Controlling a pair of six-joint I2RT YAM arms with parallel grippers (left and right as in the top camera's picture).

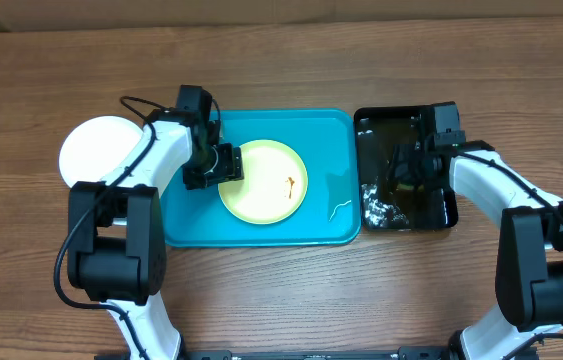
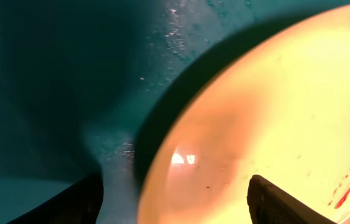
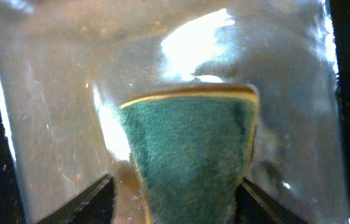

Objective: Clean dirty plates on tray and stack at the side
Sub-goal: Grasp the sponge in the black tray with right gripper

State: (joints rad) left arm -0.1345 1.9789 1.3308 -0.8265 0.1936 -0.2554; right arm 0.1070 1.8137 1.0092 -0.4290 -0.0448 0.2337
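the tray [image 1: 186,225] is lying beneath the left end effector [image 1: 223,168], its fingers [image 2: 286,202] gaping astride the nearest rim of the yellow-green plate [image 1: 261,185]; the farther right end effector [image 3: 175,202] is clamping a green sponge [image 3: 187,143].

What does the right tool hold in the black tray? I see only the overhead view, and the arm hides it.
Observer: A green sponge with a yellow edge, held in the right tool.
Operator: Is the black tray dry?
Observer: No. In the right wrist view its floor looks wet and shiny around the sponge.
Operator: Does the left tool grip the plate?
Observer: Not yet. Its jaws stand open across the rim, one side over the yellow-green plate, the other over the turquoise tray.
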